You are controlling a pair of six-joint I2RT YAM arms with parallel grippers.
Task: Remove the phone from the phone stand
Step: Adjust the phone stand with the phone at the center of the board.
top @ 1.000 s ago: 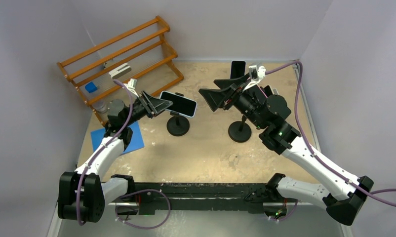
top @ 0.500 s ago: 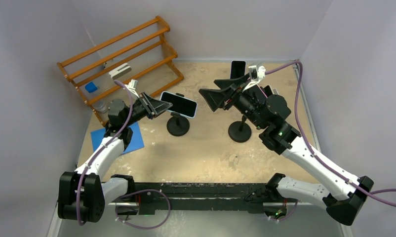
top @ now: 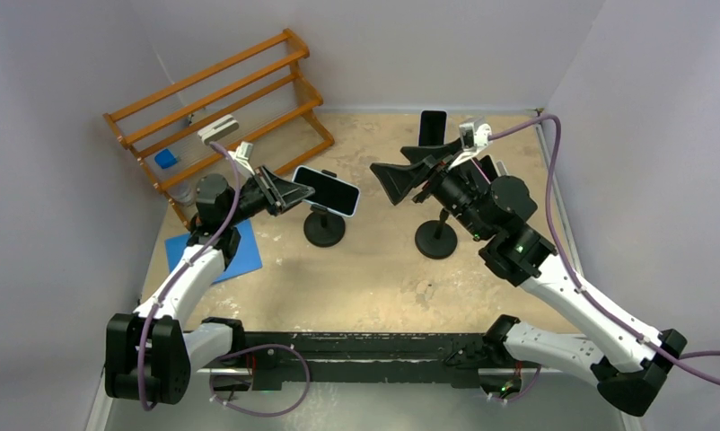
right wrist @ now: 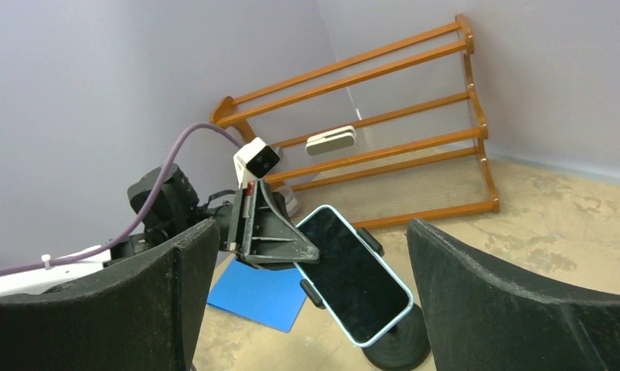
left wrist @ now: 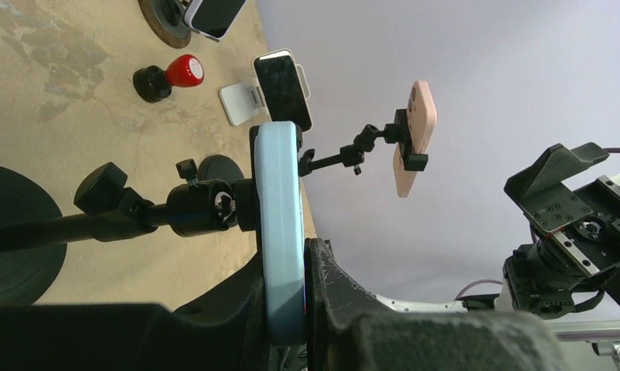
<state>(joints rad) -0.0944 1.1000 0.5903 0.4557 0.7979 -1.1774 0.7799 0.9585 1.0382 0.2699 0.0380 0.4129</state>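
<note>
Now | tan tabletop [top: 374, 278] | lilac walls [top: 446, 54] | phone [top: 326, 190] in stand [top: 324, 229] | rack [top: 204, 74] back-left

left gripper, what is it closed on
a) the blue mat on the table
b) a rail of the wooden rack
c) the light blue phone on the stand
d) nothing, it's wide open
c: in the left wrist view the left gripper is shut on the edge of the light blue phone, which sits clamped in the phone stand.
</note>
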